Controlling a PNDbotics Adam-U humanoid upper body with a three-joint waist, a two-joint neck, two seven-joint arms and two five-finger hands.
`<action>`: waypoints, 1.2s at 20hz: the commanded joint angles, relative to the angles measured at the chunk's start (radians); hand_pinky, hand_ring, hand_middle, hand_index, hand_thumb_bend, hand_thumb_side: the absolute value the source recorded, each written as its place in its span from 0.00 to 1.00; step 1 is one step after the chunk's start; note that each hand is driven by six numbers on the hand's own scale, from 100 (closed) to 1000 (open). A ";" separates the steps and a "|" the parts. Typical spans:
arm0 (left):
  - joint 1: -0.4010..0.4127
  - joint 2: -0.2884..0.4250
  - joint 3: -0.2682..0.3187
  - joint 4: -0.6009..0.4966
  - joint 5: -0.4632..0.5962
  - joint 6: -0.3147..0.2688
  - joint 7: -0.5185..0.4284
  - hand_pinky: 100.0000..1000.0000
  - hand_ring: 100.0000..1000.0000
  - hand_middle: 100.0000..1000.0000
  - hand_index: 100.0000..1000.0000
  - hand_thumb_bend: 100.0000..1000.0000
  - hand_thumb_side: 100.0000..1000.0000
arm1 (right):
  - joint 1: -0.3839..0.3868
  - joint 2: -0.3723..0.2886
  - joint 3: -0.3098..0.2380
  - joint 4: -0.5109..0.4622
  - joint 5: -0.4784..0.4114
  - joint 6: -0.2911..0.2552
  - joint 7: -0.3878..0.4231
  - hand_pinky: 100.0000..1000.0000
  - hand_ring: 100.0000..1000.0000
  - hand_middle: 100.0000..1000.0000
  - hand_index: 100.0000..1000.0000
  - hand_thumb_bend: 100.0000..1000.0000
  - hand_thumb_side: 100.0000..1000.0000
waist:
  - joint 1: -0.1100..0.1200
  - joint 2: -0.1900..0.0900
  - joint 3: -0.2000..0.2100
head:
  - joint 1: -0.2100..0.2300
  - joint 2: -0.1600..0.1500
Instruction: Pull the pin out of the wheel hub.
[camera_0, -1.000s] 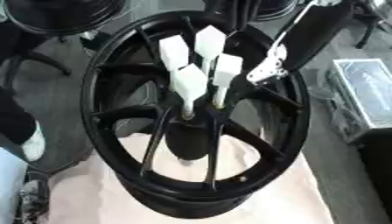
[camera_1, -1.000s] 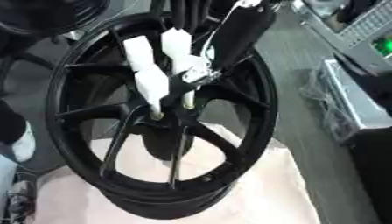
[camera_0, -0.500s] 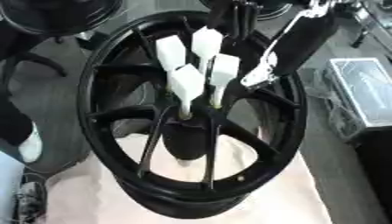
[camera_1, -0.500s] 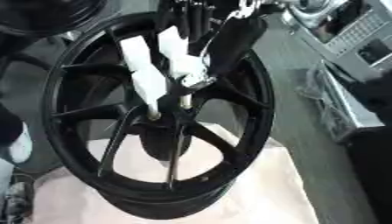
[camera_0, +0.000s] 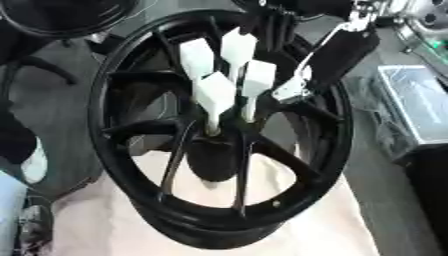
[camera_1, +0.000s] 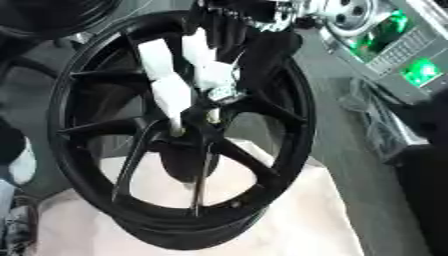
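A black spoked wheel hub (camera_0: 131, 90) stands tilted on a white cloth. Several white, paddle-headed pins rise from its centre; the nearest pin (camera_0: 213, 96) stands in front, and the rightmost pin (camera_0: 257, 80) is behind it to the right. My right arm comes down from the upper right, and my right hand (camera_0: 292, 90) sits against the right side of that rightmost pin, level with its head. In the right eye view the right hand (camera_1: 229, 91) overlaps the pins. Whether it holds the pin is unclear. My left hand does not show.
A white cloth (camera_0: 315, 220) lies under the wheel. A grey case (camera_0: 416, 107) sits at the right, and a device with green lights (camera_1: 398, 47) at the upper right. Another black tyre (camera_0: 61, 15) lies at the upper left. A white shoe (camera_0: 33, 167) is at the left edge.
My right hand has come slightly down and left, closing the gap to the rightmost pin. The pins stay seated in the hub. The view has shifted a little.
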 joint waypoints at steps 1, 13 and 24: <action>-0.015 0.026 0.012 -0.011 0.001 -0.001 0.001 0.76 0.78 0.75 0.80 0.17 0.71 | -0.008 -0.016 -0.005 0.009 0.011 0.031 0.022 0.63 0.58 0.53 0.75 0.55 0.24 | 0.002 -0.011 0.001 | -0.005 -0.001; -0.014 0.021 0.014 -0.010 0.003 -0.003 0.003 0.76 0.77 0.74 0.78 0.17 0.71 | 0.014 -0.007 0.000 0.091 0.042 0.003 -0.027 0.64 0.60 0.56 0.76 0.52 0.25 | 0.001 0.001 0.003 | -0.011 -0.012; -0.016 0.017 0.015 -0.011 0.006 -0.004 0.005 0.75 0.77 0.74 0.78 0.17 0.72 | 0.021 0.006 0.018 0.123 0.047 -0.004 -0.018 0.63 0.59 0.55 0.75 0.48 0.24 | 0.002 0.012 0.004 | -0.016 -0.016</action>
